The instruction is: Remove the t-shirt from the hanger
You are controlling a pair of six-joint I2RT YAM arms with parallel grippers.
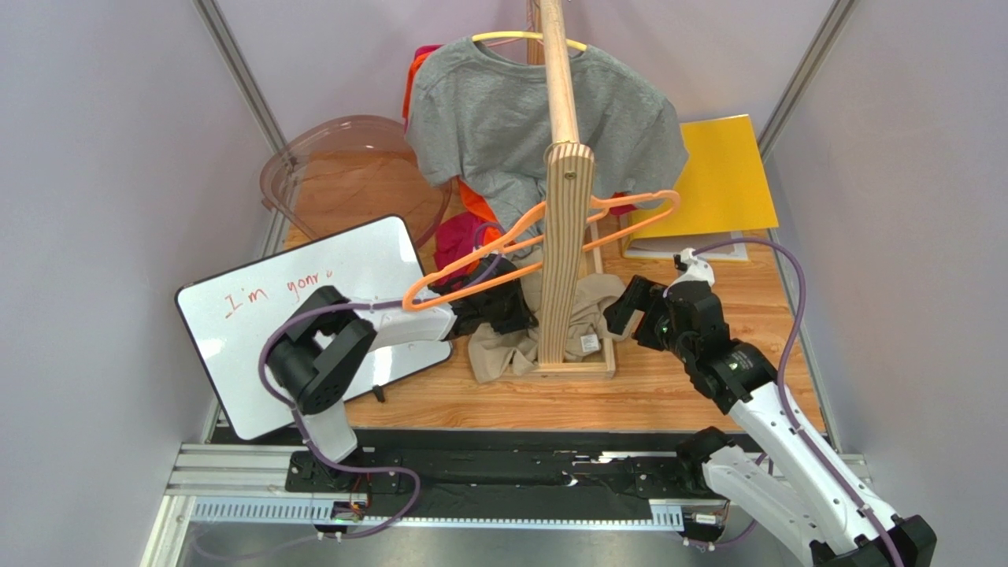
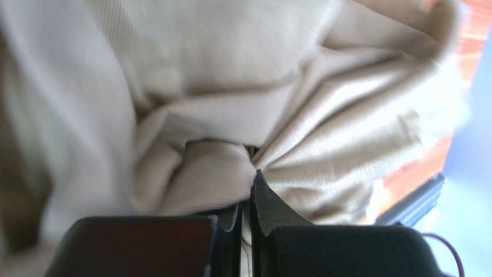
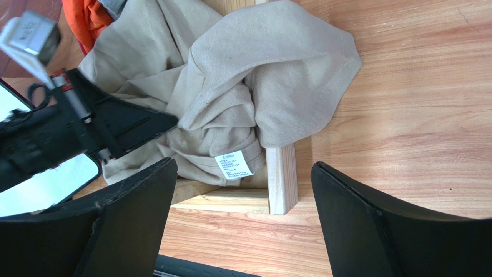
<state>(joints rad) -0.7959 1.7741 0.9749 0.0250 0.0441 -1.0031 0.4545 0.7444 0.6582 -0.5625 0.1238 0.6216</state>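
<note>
The beige t-shirt [image 1: 511, 350] lies crumpled on the table around the foot of the wooden rack, its white neck label [image 3: 233, 165] facing up. The orange hanger [image 1: 473, 267] hangs tilted on the rack above it, with no cloth on it. My left gripper [image 1: 516, 310] is low at the shirt's left side, shut on a fold of beige fabric [image 2: 289, 104] pinched between its pads [image 2: 263, 199]. My right gripper [image 3: 243, 165] hovers open just right of the heap, nothing between its fingers [image 3: 358, 213]. The left gripper's finger [image 3: 138, 124] shows at the shirt's edge.
A grey t-shirt [image 1: 521, 112] hangs on a yellow hanger at the back of the rack. The rack's upright post [image 1: 566, 248] and base frame [image 3: 283, 179] stand between the arms. A whiteboard [image 1: 296, 310], a clear tub [image 1: 343, 154], a yellow folder [image 1: 710, 177] and a magenta cloth [image 1: 459, 242] lie around.
</note>
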